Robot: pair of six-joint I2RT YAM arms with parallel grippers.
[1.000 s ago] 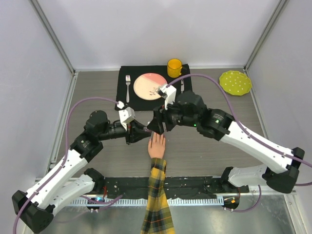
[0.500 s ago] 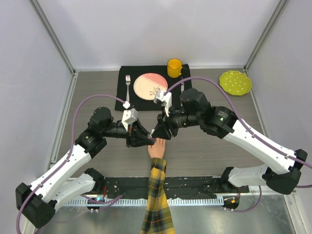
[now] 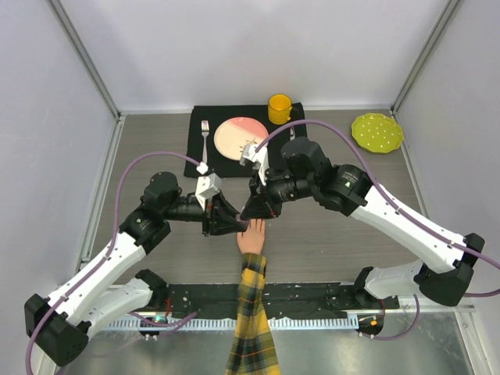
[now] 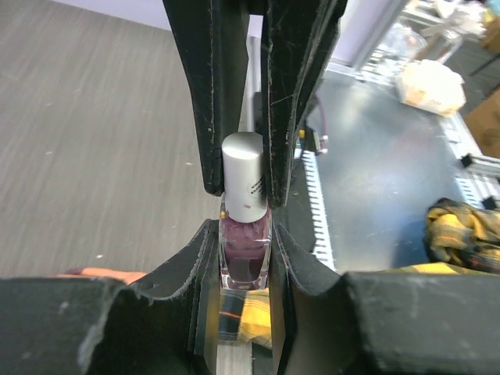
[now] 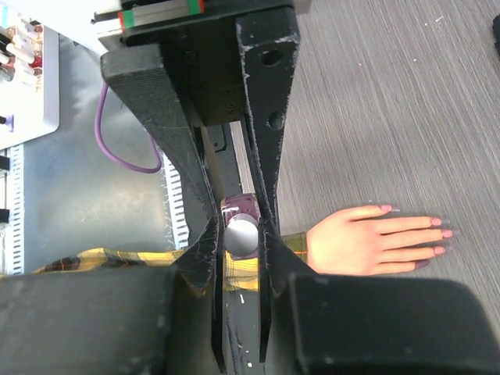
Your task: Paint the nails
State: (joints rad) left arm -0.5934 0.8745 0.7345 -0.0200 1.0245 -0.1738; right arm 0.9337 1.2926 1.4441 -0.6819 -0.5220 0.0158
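- Got a pale mannequin hand (image 3: pixel 251 237) lying flat on the table (image 3: pixel 312 246), back side up, fingers pointing away from the arm bases, with a yellow-black plaid sleeve (image 3: pixel 251 328) trailing back toward them
- Nails (image 5: pixel 446 233) right at the tips of that hand's fingers, looking pink in the right wrist view, mostly hidden under the two claws from overhead
- Left claw (image 4: pixel 244 234) coming in from the hand's left side, clamped on the purple glass body of a small polish bottle (image 4: pixel 244 259)
- Right claw (image 5: pixel 238 228) coming in from the hand's right side, squeezed tight on the bottle's white cap (image 4: pixel 244 176)
- Cap still seated on the bottle, so basically two claws nose to nose on one tiny thing, held up well above the hand's fingertips
- The bottle doesn't touch the hand
- Past the hand's fingertips: a black mat (image 3: pixel 195 160) carrying a fork (image 3: pixel 205 134) and a pink-and-cream plate (image 3: pixel 234 137)
- Yellow mug (image 3: pixel 280 108) at the mat's far edge, further from the hand than the plate
- Green dotted plate (image 3: pixel 376 131) well off to the hand's right, on the bare table, apart from the mat
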